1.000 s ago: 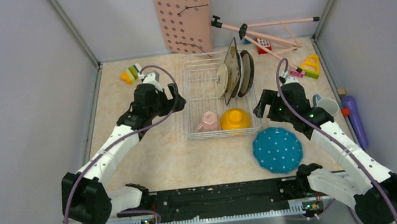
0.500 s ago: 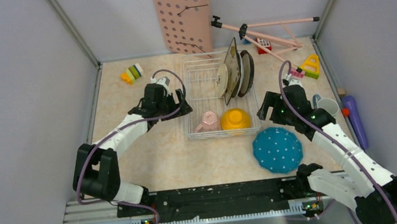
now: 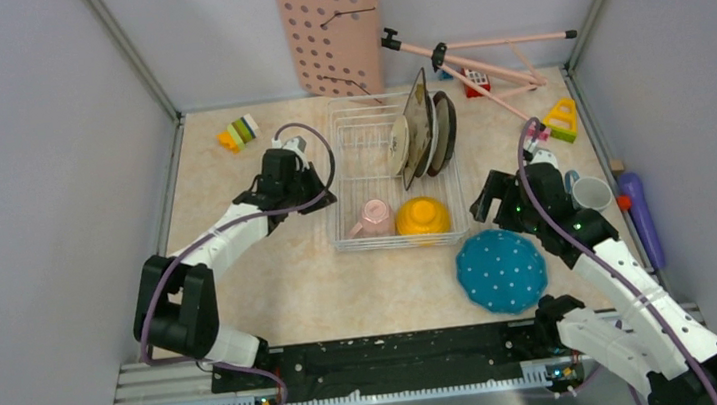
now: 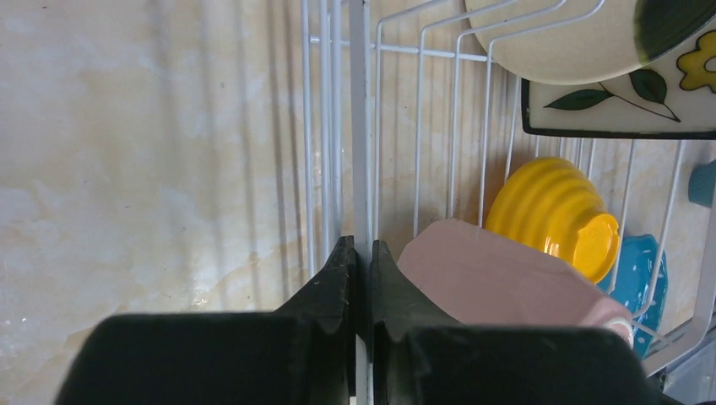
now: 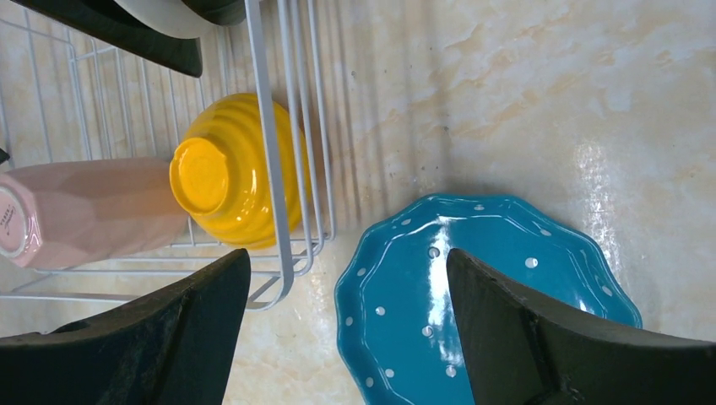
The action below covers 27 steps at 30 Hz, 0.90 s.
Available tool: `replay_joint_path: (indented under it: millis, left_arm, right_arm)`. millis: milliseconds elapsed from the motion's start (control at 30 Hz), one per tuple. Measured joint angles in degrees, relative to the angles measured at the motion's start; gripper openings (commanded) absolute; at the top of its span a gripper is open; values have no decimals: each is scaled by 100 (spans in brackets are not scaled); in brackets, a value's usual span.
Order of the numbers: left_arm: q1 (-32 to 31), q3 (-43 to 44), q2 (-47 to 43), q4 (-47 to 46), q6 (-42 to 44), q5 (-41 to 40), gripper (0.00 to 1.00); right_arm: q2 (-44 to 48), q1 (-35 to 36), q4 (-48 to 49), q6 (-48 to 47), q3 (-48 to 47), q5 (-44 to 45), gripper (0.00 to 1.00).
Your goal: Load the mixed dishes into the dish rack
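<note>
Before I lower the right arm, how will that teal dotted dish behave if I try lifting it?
The teal dotted dish lies flat on the tabletop, so its low scalloped rim probably gives little to pinch; it may slide before it lifts. Bright glare on its glaze suggests a slippery surface. It looks rigid, likely ceramic, so apt to chip if dropped.

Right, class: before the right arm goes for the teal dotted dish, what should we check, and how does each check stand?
1. Left gripper shut on the dish rack's side wire: ok.
2. Right gripper open above the teal dish: ok.
3. Teal dish on the table, outside the rack: ok.
4. Free prongs left of the plates: ok.
5. Pink cup and yellow bowl inside the rack: ok.
6. Room under the dish's rim for a finger: cannot tell.
</note>
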State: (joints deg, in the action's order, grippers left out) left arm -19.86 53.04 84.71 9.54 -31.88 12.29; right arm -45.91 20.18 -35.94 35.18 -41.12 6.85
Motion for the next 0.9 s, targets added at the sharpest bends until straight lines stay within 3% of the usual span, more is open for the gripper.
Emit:
replay_joint_path:
  millis: [233, 667, 900]
  left_arm:
    - [94, -273, -323, 28, 7, -201, 0]
    - [839, -946, -1143, 157, 221, -42, 0]
    - [1152, -1045, -1338, 278, 358, -120, 0]
  right_arm:
    - [-2, 0, -164, 149, 0, 83, 85]
    - [-50, 0, -468, 490, 216, 170, 85]
    - [-824, 0, -1211, 1215, 225, 612, 86]
